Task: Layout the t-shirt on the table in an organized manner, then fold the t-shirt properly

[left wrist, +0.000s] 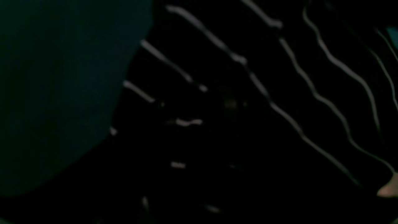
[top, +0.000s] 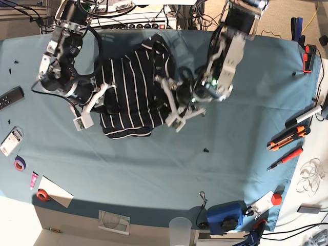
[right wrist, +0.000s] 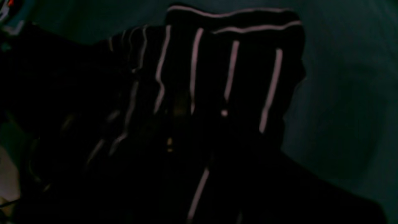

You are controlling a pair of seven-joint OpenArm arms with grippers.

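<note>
The dark t-shirt (top: pixel 133 97) with thin pale stripes lies bunched and partly folded on the teal table (top: pixel 154 174), between the two arms, its nearer edge turned over in a short band. The left gripper (top: pixel 177 110) is at the shirt's right side, its tips low over the cloth; it is part open, but the wrist view is too dark to tell whether it has hold of fabric. The right gripper (top: pixel 97 105) reaches the shirt's left side; it is part open too, and any grip cannot be told either. Farther out on the right lies an orange-and-black utility knife, with a red screwdriver (top: pixel 285 159) just nearer. On the left are a black remote control (top: pixel 11 97) and, nearer, a roll of blue tape (top: pixel 19 163). At the near side stands a blue container (top: pixel 225 218), right of a clear round lid (top: pixel 180 231).
</note>
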